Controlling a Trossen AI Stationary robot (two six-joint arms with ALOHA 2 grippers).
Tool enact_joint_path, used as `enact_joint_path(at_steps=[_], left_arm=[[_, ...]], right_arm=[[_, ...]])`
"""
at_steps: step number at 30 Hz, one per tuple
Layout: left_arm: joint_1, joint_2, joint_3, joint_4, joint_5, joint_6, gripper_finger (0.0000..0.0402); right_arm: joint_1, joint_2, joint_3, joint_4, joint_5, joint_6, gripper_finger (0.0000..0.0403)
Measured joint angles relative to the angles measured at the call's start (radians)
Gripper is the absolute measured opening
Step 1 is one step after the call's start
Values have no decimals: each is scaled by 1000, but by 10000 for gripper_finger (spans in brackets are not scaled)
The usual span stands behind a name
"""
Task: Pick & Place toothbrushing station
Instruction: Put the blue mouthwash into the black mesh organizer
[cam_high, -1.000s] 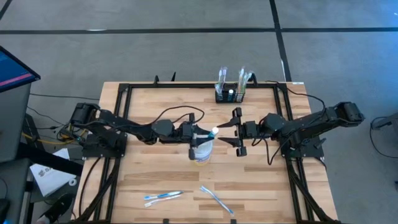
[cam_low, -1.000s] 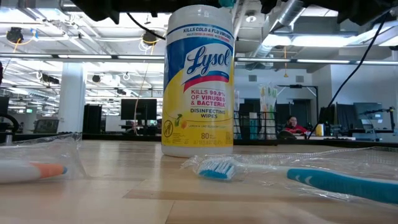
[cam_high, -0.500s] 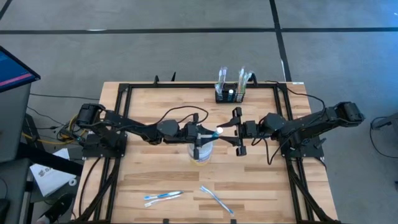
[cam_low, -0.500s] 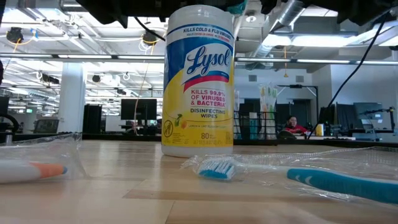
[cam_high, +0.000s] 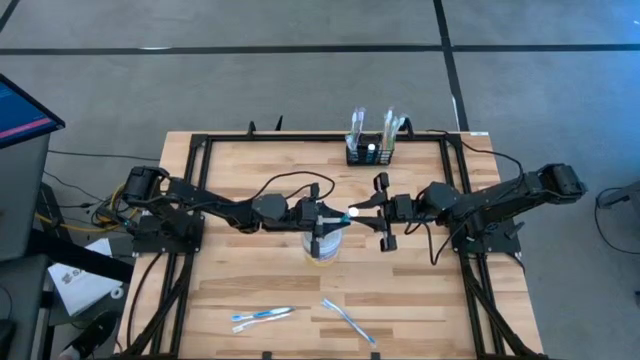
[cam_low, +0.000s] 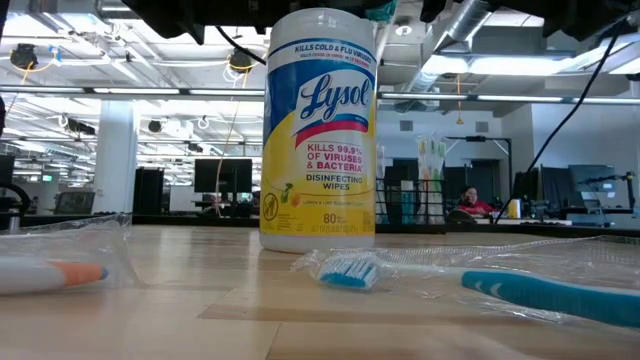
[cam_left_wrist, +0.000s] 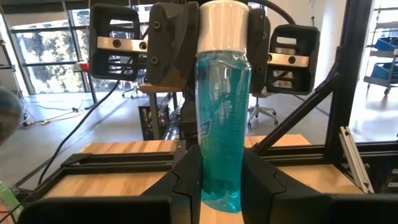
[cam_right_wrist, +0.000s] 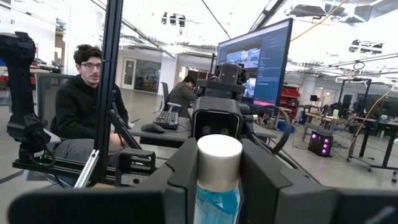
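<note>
A clear bottle of blue liquid (cam_left_wrist: 221, 124) with a white cap stands upright in the air between my two grippers, above the round Lysol wipes tub (cam_high: 323, 248) at mid-table. My left gripper (cam_high: 322, 215) is shut on its bottom end. My right gripper (cam_high: 360, 212) is shut on its cap end. The toothbrushing station (cam_high: 371, 150), a small black rack with brushes standing in it, sits on the table at the far edge, untouched. My left gripper pinches the bottle's bottom end (cam_left_wrist: 219, 186) between its two fingers, coming level from the table's left. The bottle stands upright across the fingers, lifted clear. My right gripper has the white cap (cam_right_wrist: 219, 155) between its two fingers (cam_right_wrist: 186, 171), coming level from the table's right; the pads stand against the cap's sides.
Wrapped toothbrushes (cam_high: 262, 317) (cam_high: 348, 322) lie near the table's front edge; in the low view they lie in front of the wipes tub (cam_low: 318, 130). The black frame rails (cam_high: 200, 140) run round the table. A person (cam_right_wrist: 87, 106) sits beyond the table.
My right gripper's fingers have closed in onto the bottle's cap without the arm shifting. The bottle stays upright in my left gripper above the wipes tub.
</note>
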Motion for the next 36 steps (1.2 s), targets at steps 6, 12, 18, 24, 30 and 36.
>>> enact_joint_path(at_steps=[6,12,18,24,30,36], left_arm=[[0,0,-1,-3,0,-2,63],[0,0,-1,-4,0,-5,74],[0,0,-1,-3,0,-7,102],[0,-2,-1,-2,-1,-13,126],[0,-44,-1,-5,-1,-12,129],[-1,-79,-1,-29,-1,-10,127]], right_arm=[[0,0,0,-11,-1,-8,81],[0,-1,0,-15,-2,-11,81],[0,-1,0,-15,-2,-14,81],[0,0,0,-15,-2,-19,81],[0,-2,0,-18,1,-26,81],[-14,-3,0,-18,1,-32,81]])
